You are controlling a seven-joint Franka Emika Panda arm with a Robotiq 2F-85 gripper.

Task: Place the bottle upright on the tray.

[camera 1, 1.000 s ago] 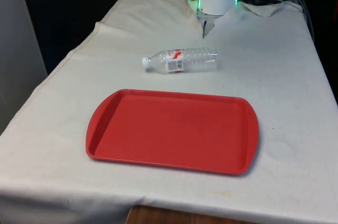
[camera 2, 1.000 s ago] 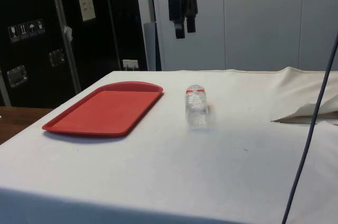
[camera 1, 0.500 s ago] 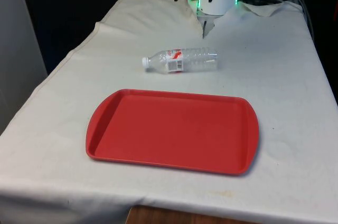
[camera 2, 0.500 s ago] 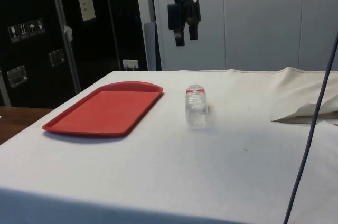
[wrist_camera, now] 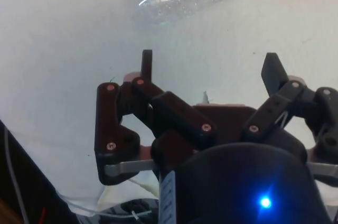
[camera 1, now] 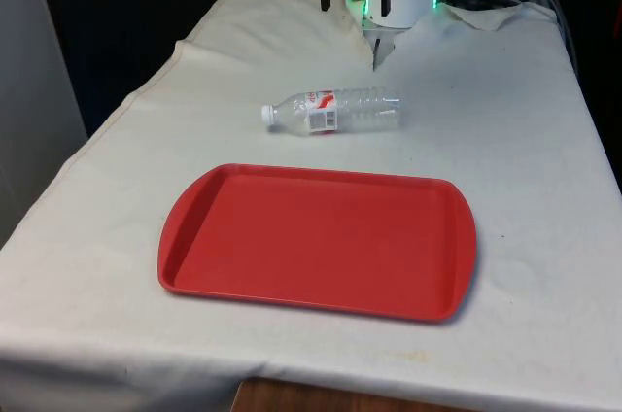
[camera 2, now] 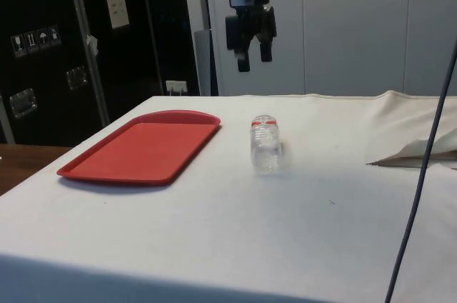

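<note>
White cloth (camera 1: 505,140): bottle (camera 1: 335,110) lying flat, open-fingered gripper (camera 2: 253,53) high above.

Clear plastic bottle (camera 1: 335,110) — matt cloth (camera 1: 505,111)

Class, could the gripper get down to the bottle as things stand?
Probably yes: the gripper hangs open above the bottle, which lies alone on the cloth, apart from the tray.

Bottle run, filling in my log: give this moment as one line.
gripper: open, high above table | bottle: lying on cloth, untouched | tray: red, nothing on it | stage: approach
</note>
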